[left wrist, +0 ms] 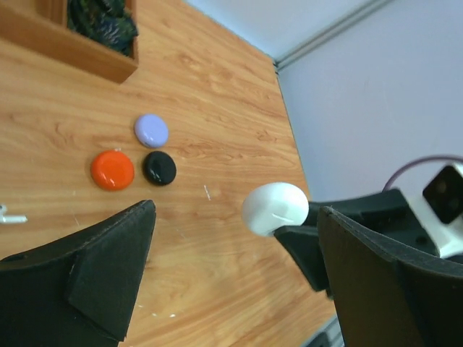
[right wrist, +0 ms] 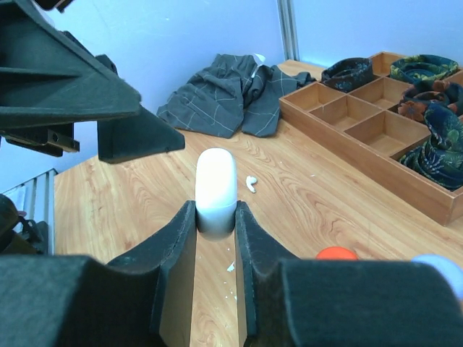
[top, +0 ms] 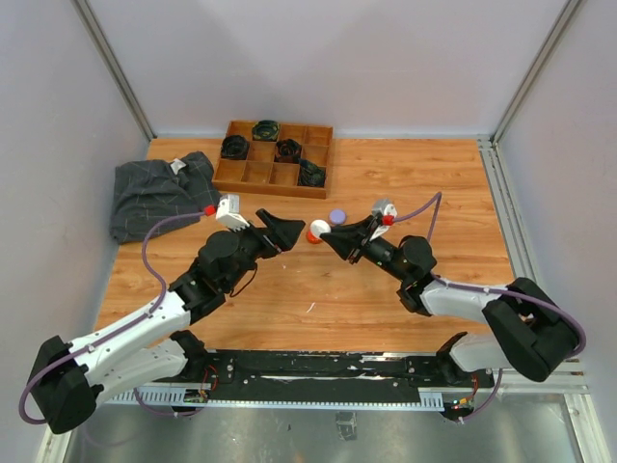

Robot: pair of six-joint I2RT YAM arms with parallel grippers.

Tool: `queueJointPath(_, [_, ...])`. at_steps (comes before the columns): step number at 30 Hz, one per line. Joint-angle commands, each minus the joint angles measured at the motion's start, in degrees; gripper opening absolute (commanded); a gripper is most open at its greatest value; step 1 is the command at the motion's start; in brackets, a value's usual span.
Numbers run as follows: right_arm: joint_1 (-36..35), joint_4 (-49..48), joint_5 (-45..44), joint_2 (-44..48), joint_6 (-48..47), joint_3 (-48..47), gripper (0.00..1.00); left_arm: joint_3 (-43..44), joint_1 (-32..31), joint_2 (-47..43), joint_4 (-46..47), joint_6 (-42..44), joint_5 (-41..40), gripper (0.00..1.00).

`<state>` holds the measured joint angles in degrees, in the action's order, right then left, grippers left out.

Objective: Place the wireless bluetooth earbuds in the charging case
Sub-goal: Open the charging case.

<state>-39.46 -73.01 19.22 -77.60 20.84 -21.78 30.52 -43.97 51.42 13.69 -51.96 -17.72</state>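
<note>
**Item:** white charging case [right wrist: 215,181], puck-shaped; whether its lid is open cannot be told.
**Hold:** clamped edge-on between the fingers of the right gripper [right wrist: 215,211], apparently clear of the table [left wrist: 217,94], and presented to the left gripper [left wrist: 235,211], probably so its lid can be reached.
**Left gripper:** jaws spread wide, empty, facing the case from just ahead of it.
**White earbud** [right wrist: 251,183]: loose on the table just beyond the right fingertips, not yet inserted.
**Orange case** [left wrist: 112,170], **black case** [left wrist: 159,168], **lilac case** [left wrist: 151,130]: clustered on the table ahead of the left gripper.

Four round cases (white [left wrist: 275,208], orange [left wrist: 112,170], lilac [left wrist: 151,130], black [left wrist: 159,168]), one earbud [right wrist: 251,183], one tray [right wrist: 362,170], one cloth [top: 154,193].
</note>
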Motion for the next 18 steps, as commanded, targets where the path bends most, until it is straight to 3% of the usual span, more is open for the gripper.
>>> queueJointPath(1, [4.61, 2.76, 11.02, 4.23, 3.44, -0.28, 0.03, 1.63, -0.42, -2.28, 4.76, 20.02, 5.99, 0.98])
queueJointPath(10, [8.88, 17.49, 22.88, 11.15, 2.10, -5.28, 0.03, 6.67, 0.38, -0.42, 2.49, 38.73, 24.25, 0.97])
queueJointPath(18, [9.32, 22.88, 29.47, 13.73, 1.77, -8.89, 0.03, 9.75, 7.12, 2.63, 1.92, 38.70, 43.84, 0.92])
